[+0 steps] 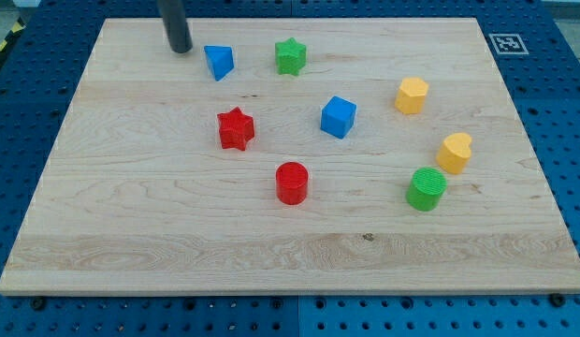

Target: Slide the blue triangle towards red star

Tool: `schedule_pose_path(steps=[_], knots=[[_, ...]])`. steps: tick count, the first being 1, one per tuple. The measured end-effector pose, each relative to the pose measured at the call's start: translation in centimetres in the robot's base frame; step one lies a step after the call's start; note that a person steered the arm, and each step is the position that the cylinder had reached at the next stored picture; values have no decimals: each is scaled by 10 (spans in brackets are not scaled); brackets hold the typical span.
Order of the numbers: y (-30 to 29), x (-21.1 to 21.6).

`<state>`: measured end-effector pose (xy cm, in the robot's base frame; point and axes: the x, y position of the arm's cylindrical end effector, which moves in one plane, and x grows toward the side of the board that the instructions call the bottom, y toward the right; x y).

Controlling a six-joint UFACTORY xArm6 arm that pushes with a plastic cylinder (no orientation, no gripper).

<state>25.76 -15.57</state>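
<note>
The blue triangle (219, 62) sits near the wooden surface's (178, 234) top edge, up-left of the red star (236, 128). My tip (181, 49) stands just left of it, apart. No pincer shows. Blue pegboard (552, 94) surrounds; the rod's upper part is cut off.

Bright, even overhead light, sharp focus throughout, only short soft shadows beneath the blocks, no glare.

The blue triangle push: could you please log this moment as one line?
my tip: just left of blue triangle, gap between | red star: below triangle, apart | push: not yet made
</note>
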Motion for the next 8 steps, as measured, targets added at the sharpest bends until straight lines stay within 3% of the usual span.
schedule_pose_path(steps=[4,8], knots=[[38,0],[36,22]])
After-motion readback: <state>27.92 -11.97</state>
